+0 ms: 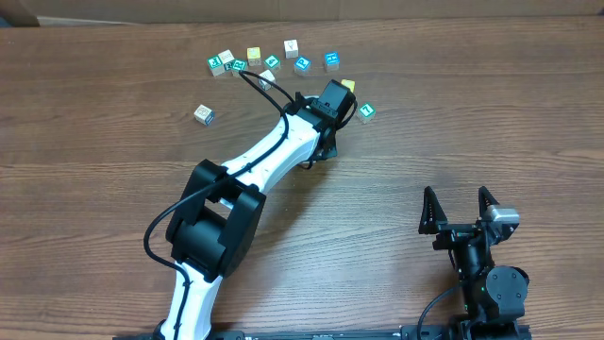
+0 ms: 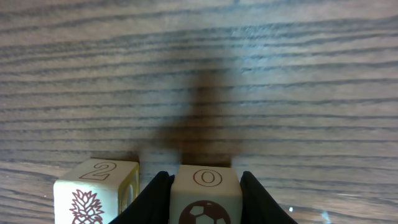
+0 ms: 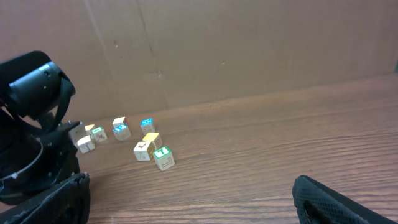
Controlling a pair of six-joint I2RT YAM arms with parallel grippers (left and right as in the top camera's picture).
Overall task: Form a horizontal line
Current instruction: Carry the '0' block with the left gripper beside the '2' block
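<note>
The horizontal line (image 1: 272, 62) is only a ragged string of small cubes across the far side of the wooden table (image 1: 113, 189), nowhere near straight, and your white left arm (image 1: 264, 156) reaches right up to its right-hand end. Your left gripper (image 2: 204, 176) is clamped on the football cube (image 2: 205, 196), white with a 0 on top. The pineapple cube (image 2: 96, 190) marked 2 sits just beside one finger, while your right gripper (image 1: 456, 195) sits near the front edge, jaws spread wide, well apart from every cube.
</note>
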